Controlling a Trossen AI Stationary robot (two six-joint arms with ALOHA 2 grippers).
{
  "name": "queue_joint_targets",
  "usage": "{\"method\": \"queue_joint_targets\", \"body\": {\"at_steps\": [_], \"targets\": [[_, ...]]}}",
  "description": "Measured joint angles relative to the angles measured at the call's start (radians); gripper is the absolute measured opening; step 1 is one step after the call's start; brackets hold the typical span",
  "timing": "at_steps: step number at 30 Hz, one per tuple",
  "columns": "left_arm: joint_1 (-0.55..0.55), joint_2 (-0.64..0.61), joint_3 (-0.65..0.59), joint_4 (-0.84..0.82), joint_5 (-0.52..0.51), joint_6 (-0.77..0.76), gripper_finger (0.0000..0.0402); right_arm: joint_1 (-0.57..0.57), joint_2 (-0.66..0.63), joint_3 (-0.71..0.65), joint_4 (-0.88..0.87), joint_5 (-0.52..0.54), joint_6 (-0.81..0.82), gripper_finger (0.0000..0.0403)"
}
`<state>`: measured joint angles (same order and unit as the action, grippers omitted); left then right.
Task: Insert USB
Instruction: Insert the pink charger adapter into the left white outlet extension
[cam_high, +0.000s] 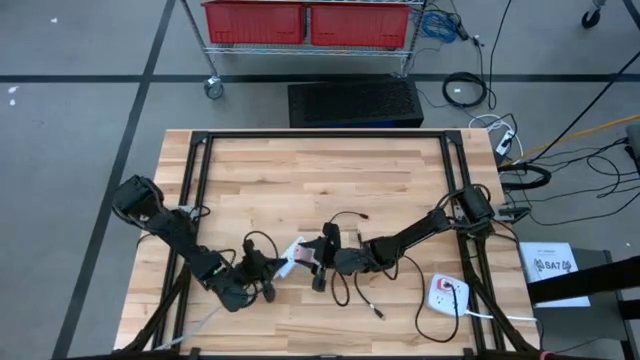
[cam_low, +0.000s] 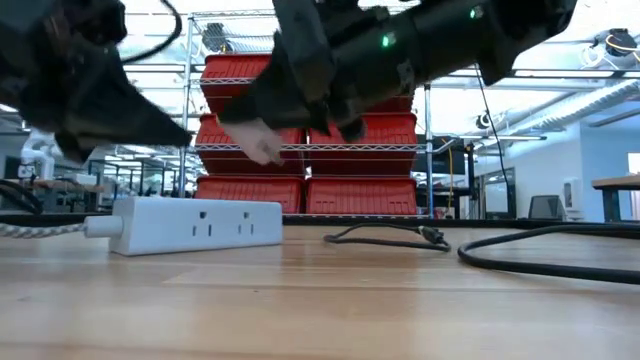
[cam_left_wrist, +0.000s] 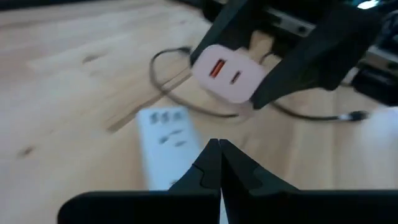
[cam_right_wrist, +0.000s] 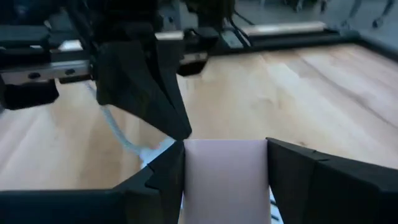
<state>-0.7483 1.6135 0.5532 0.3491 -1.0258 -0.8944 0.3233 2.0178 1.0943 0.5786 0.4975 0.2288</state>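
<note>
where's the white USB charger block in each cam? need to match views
High: charger block centre-front of table, held in right gripper.
Low: pale blur under the dark grippers, left of centre.
Left wrist: upper centre, ports facing camera, in the right gripper's grip.
Right wrist: bottom centre, between its own fingers.
Shared landmark: white power strip.

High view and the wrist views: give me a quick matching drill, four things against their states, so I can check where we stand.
1. left end effector
2. right end effector
3. white charger block
4. power strip

a. lying flat on the table
b. shut, holding nothing
c. held up off the table, ports facing the left wrist view
d. clamped around the charger

Pairs: 1-b, 2-d, 3-c, 4-a
</note>
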Motion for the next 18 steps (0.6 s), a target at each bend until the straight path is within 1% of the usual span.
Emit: {"method": "queue_joint_targets", "body": {"at_steps": [5,10,12,14,16,18], "targets": [[-0.028,0.000,0.000,0.186,-0.005,0.214,0.0002,0.033,0.000,0.000,0.151,0.004,-0.093,0.0160],[-0.046,0.000,-0.001,0.374,0.006,0.462,0.0002,0.072,0.000,0.001,0.249,-0.007,-0.154,0.0159],[-0.047,0.001,-0.001,0.478,0.057,0.576,0.0002,0.083,0.000,0.001,0.270,-0.007,-0.166,0.0160],[-0.040,0.001,-0.001,0.571,0.147,0.669,0.0004,0.091,-0.001,0.001,0.298,-0.006,-0.174,0.0160],[-0.028,0.001,-0.001,0.635,0.243,0.729,0.0013,0.102,-0.001,0.001,0.322,-0.007,-0.187,0.0160],[-0.018,0.001,-0.001,0.662,0.304,0.760,0.0029,0.112,-0.001,0.001,0.356,-0.014,-0.194,0.0160]]}}
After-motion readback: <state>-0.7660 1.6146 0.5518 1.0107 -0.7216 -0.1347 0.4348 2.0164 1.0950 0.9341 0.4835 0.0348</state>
